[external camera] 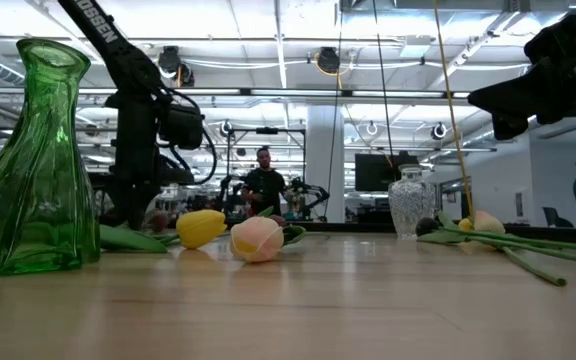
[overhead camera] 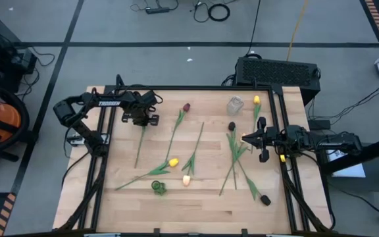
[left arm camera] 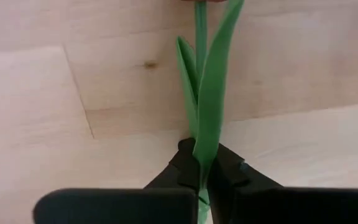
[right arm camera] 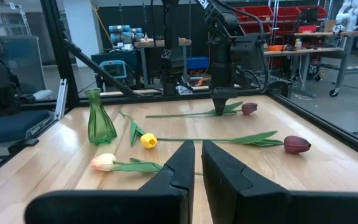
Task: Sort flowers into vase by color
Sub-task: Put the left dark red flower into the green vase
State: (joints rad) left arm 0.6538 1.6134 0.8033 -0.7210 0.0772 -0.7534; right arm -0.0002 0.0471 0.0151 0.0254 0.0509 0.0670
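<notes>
Pale wood is forming the counter, and the flowers are lying scattered across it, most with their stems running roughly from the top to the bottom of the high view. A dark red tulip is lying with its head toward the top of the frame and its stem slanting down and left. A yellow tulip and a cream-peach tulip are lying near the lower centre, heads close together; the yellow one's stem is trailing toward the lower left. On the right, a near-black tulip and another yellow tulip are pointing their heads toward the top edge, while a second dark tulip is pointing toward the lower right.

The left hand is sitting in the upper left of the high view, pinching the upper end of one green stem, which is running almost straight down the frame from it. In the left wrist view the fingers are pressing together on the stem, its leaves stretching away from them.

The right hand is hanging at the right of the frame, just beside the cluster of stems, its fingers nearly pressed together and holding nothing.

A green vase is standing low and centre-left; a clear vase is standing near the top right.
</notes>
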